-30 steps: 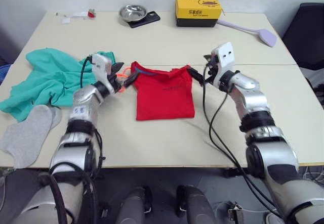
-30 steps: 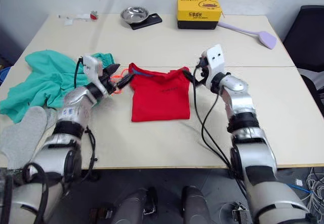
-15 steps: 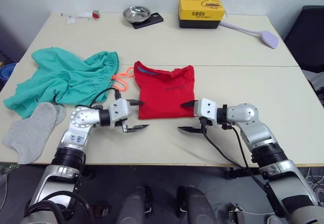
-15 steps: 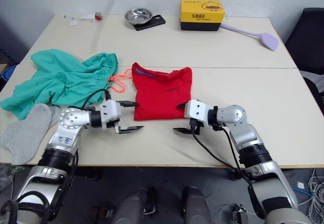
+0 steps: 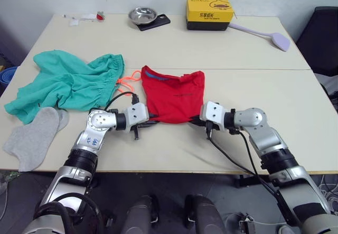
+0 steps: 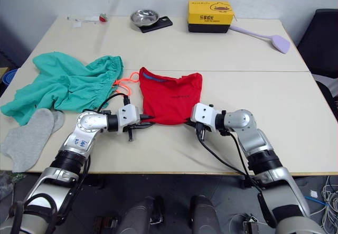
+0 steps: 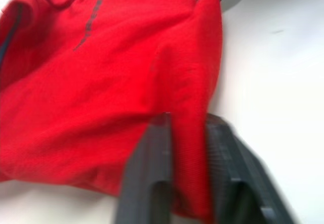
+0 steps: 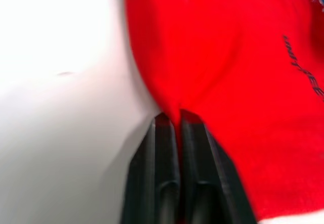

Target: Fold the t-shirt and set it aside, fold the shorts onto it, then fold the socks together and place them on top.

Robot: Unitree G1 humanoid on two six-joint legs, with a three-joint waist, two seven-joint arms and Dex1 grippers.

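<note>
At t-shirt [image 5: 173,94] hem | left gripper [image 7: 185,133], right gripper [image 8: 174,125] jaws pinching cloth

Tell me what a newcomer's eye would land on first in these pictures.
First the t-shirt, bright red in the middle of the table, with the left gripper and the right gripper each pinching a near corner of its hem. Next the shorts, a crumpled teal heap on the robot's left, with the grey socks by the near edge. At the far edge sits a yellow box.
</note>
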